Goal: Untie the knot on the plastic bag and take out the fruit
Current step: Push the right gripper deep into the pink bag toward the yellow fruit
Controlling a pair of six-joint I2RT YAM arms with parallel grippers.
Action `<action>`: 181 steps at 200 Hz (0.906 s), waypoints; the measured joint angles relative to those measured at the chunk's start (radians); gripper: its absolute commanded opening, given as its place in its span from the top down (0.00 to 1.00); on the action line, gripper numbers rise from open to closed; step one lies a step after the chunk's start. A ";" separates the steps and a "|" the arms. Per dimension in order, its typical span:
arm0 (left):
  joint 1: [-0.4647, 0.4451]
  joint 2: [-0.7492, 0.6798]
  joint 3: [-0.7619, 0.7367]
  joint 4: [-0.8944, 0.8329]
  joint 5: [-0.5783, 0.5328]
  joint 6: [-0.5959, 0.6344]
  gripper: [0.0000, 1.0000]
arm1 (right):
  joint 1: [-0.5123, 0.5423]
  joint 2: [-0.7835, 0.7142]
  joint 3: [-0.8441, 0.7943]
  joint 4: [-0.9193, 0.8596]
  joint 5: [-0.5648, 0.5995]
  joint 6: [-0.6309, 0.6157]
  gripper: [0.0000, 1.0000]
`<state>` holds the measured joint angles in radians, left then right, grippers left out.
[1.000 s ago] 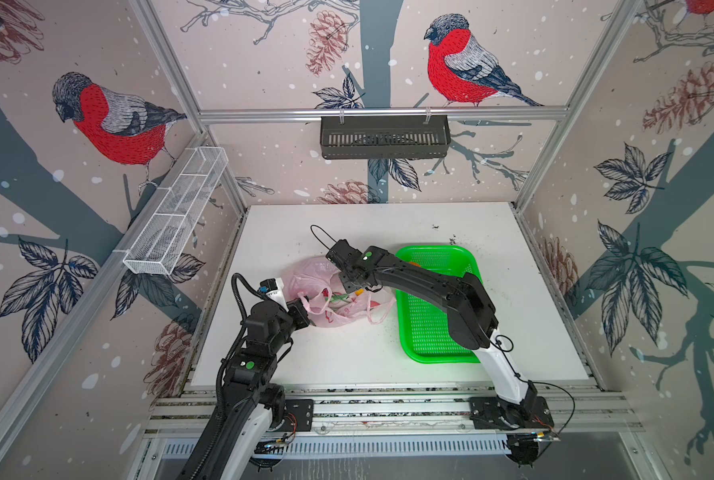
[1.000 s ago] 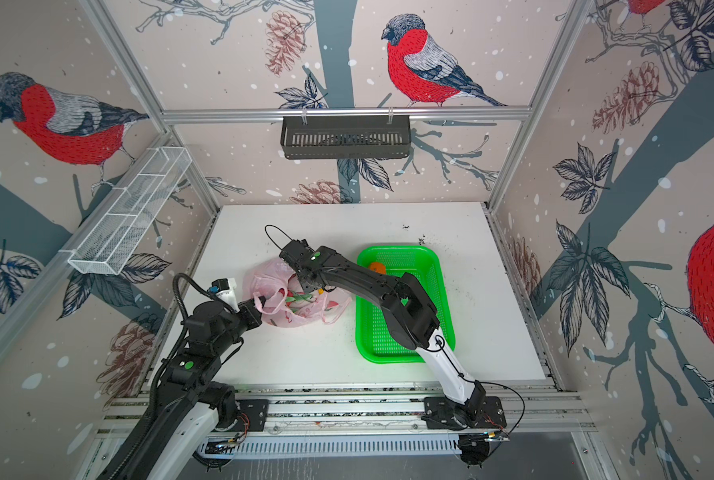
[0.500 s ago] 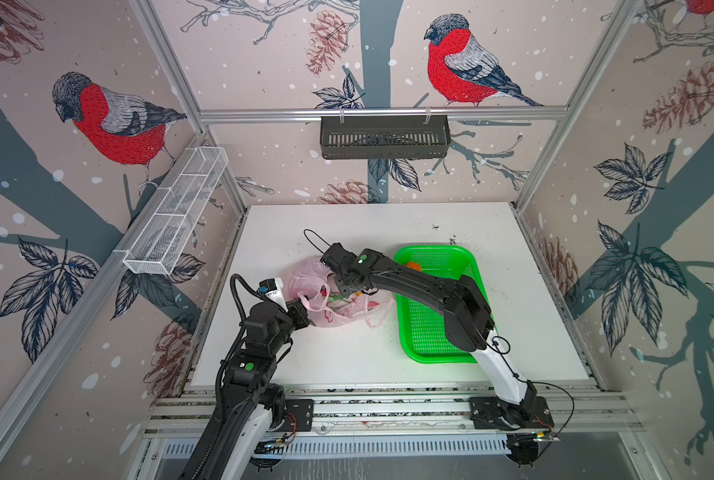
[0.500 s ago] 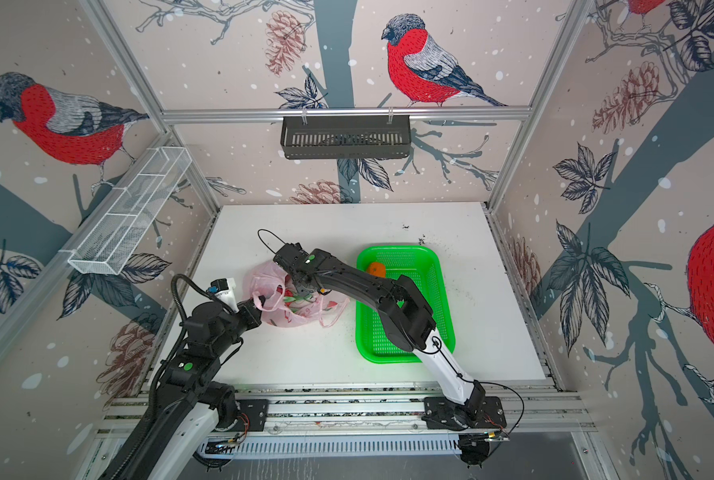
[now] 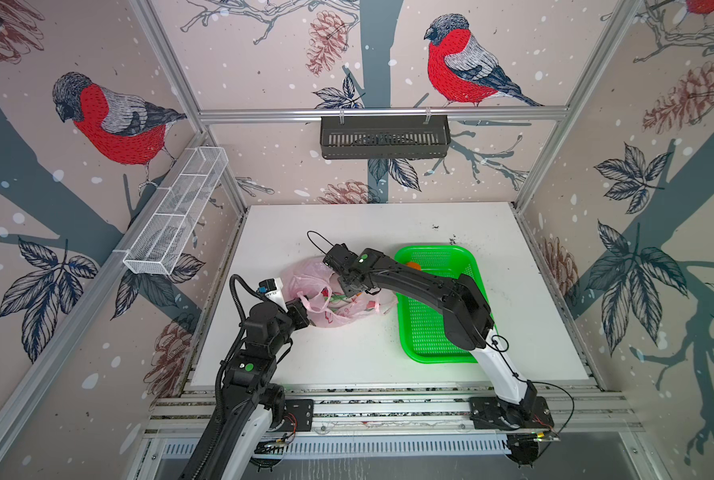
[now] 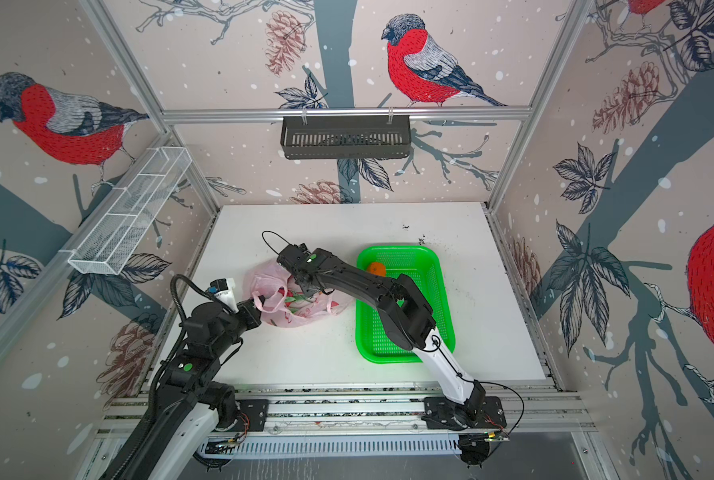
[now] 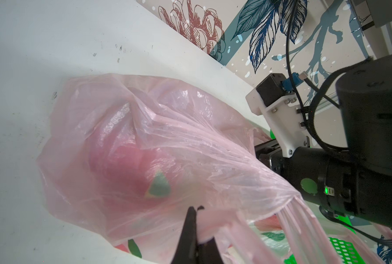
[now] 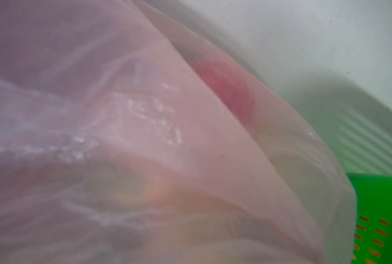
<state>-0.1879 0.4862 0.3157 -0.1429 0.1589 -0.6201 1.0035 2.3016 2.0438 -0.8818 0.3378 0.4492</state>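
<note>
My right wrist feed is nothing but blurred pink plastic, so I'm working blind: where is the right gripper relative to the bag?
Observer: In both top views the right gripper reaches down into the open mouth of the plastic bag. Its jaws are hidden there.
Operator: Is the left gripper holding anything?
Observer: Yes. In the left wrist view the left gripper is shut on the bag's pink edge, close to a handle.
Operator: Any fruit out yet?
Observer: One orange lies in the far end of the green tray.
</note>
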 measured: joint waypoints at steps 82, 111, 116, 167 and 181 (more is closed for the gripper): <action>0.000 0.001 -0.002 0.000 -0.003 0.000 1.00 | -0.011 0.007 -0.026 0.017 -0.005 0.022 0.21; 0.000 0.001 -0.002 0.000 -0.003 0.000 1.00 | -0.018 0.008 -0.041 0.026 -0.018 0.024 0.21; 0.000 0.001 -0.002 0.000 -0.003 0.000 1.00 | -0.018 0.008 -0.042 0.027 -0.019 0.026 0.20; 0.000 0.003 -0.002 0.000 -0.003 0.000 1.00 | -0.025 0.024 -0.047 0.051 -0.040 0.026 0.16; 0.000 0.003 -0.002 0.000 -0.003 0.000 1.00 | -0.026 0.028 -0.048 0.056 -0.043 0.026 0.14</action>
<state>-0.1879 0.4892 0.3141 -0.1429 0.1558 -0.6197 0.9779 2.3295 1.9961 -0.8261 0.2951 0.4751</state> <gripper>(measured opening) 0.048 0.847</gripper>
